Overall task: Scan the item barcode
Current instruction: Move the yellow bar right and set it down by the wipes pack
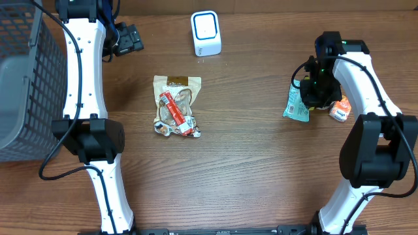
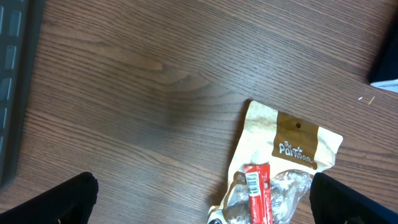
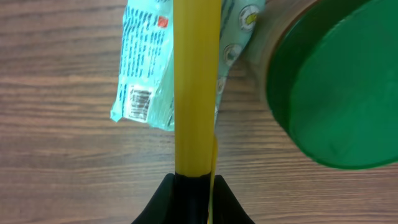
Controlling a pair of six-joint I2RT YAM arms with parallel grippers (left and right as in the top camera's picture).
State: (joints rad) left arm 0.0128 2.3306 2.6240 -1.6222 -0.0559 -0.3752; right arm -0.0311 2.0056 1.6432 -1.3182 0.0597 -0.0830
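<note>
Right hand [image 1: 318, 83], at the right side of the overhead frame, is closed almost fully on a thin yellow item [image 3: 196, 87]. In the right wrist view this item runs as a narrow vertical strip from the black fingers at the bottom edge up to the top of the frame. It is seen edge-on, so I cannot tell whether it carries a barcode.

Beneath it on the table [image 1: 261, 170] lies a teal packet [image 3: 146, 74], flat, with a small barcode label [image 3: 140, 102] facing up near its lower left corner. A round container with a green inside [image 3: 336, 87] fills the upper right of that view, just beside the packet. In the overhead view a small orange and white thing [image 1: 339, 109] sits just right of the packet; whether it is that container I cannot tell.

The left hand [image 1: 125, 39], near the upper left of the overhead frame, has its fingers [image 2: 68, 199] spread wide and holds nothing. It hangs above bare wood and the top of a tan snack bag [image 2: 286, 149], which lies left of centre with a red bar [image 2: 256, 193] across it.

The white scanner [image 1: 206, 32] with a blue outline stands at the top centre, well apart from both hands. A grey mesh basket [image 1: 23, 78] fills the far left edge.
</note>
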